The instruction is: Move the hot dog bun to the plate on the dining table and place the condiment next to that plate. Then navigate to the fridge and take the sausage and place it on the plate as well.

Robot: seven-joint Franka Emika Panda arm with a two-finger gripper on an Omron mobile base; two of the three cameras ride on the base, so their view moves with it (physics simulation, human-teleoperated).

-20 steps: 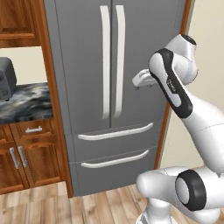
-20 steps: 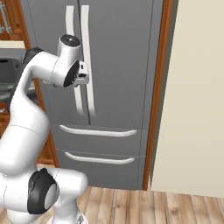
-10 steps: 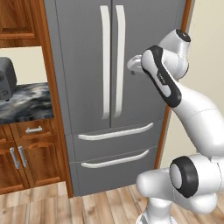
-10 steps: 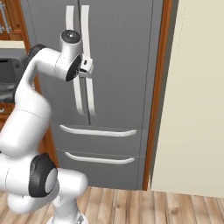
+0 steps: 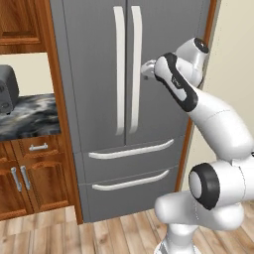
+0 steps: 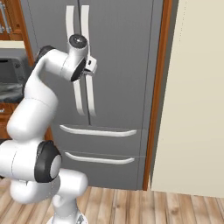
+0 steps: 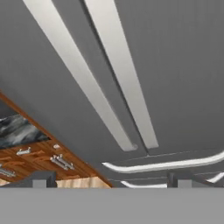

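While you look over the arm from the left of the base, the fridge point(image 5: 129, 114) stands straight ahead with both upper doors shut and the two drawers below them shut as well. Your gripper point(image 5: 147, 69) is raised to the upper half of the right door, just beside the right bar handle point(image 5: 135, 69) and close to the door face; contact cannot be confirmed from this side. From the right of the base, the gripper point(image 6: 92, 65) sits over the two long handles point(image 6: 83, 65), about halfway down them.

Along the hand, the fingertips point(image 7: 38, 179) stand far apart at the bottom of the picture, jaws at full spread, nothing between them. Both handles point(image 7: 109, 74) run diagonally across the grey door ahead, and the curved drawer handle point(image 7: 166, 165) lies beyond their lower ends.

Left of the fridge: a marbled counter point(image 5: 27, 116) over wooden cabinets point(image 5: 30, 173), with a dark appliance point(image 5: 7, 89) on top. Right of the fridge: a wooden trim strip point(image 6: 155, 96), then a plain cream wall point(image 6: 197, 96). Wood plank floor point(image 5: 99, 233) lies below the fridge.
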